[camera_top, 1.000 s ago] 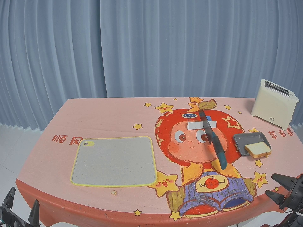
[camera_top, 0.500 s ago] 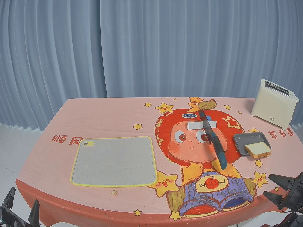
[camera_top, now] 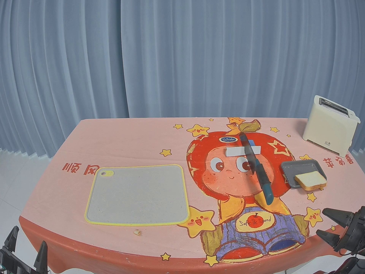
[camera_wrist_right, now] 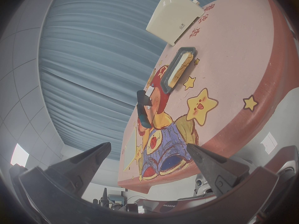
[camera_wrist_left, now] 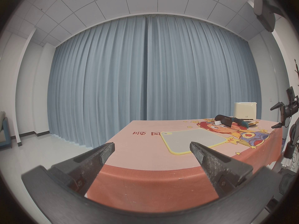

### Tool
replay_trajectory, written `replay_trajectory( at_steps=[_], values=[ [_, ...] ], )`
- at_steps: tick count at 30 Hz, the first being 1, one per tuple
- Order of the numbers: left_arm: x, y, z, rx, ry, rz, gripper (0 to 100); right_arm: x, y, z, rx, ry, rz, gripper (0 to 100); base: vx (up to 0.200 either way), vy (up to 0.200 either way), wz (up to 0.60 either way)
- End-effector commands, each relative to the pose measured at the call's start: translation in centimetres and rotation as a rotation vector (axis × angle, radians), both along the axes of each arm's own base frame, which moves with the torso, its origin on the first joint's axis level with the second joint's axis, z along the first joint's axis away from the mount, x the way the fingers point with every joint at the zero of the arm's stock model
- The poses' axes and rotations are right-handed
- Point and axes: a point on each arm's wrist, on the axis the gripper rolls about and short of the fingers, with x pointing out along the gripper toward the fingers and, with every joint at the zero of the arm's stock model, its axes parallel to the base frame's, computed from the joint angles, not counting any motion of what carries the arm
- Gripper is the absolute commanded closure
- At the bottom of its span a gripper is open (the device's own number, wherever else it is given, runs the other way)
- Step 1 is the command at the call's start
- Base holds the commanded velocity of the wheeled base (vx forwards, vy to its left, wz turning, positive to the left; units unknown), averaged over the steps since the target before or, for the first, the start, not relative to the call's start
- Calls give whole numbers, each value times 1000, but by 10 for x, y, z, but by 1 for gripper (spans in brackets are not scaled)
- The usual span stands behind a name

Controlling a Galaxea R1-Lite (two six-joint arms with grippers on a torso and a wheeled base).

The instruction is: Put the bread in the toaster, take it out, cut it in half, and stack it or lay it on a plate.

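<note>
tan-crusted bread [camera_top: 310, 180] is lying flat on the grey plate [camera_top: 300, 167], overhanging its near right corner. so the likely failure is a pinch that is shoving the slice or the plate along the counter [camera_top: 125, 145] instead of lifting. squeezing too hard is also risking crushing the soft slice. the toaster [camera_top: 330, 124] is standing at the far right corner with a narrow slot on top, and a tilted slice is probably going to catch on the slot rim. the teal-handled knife [camera_top: 262, 176] is lying just left of the plate, blade crossing a white strip [camera_top: 237, 151], so a wide sweep is risking knocking it. right jaws are hanging spread wide and empty off the near right edge of the counter. the bread is lying beyond them, toward the toaster, near but not touching. left jaws are hanging spread wide and empty below the near left corner, well apart from the bread, with the cutting board [camera_top: 137, 195] lying in between.
</note>
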Motion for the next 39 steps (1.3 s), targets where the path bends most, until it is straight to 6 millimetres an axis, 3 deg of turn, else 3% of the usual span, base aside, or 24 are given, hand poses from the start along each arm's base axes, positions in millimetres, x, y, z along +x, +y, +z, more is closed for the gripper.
replay_trajectory(
  at_steps=[1, 22, 39],
  values=[
    [0, 0, -5, 0, 1, 1, 0, -1, 0, -4, -4, 19, -1, 0, 0, 0, 0],
    [0, 0, -5, 0, 1, 1, 0, 16, 1, -3, 7, 49, -43, 0, 0, 0, 0],
    [0, 0, -5, 0, 1, 1, 0, 39, -11, 0, 69, 65, -129, 0, 0, 0, 0]
  ],
)
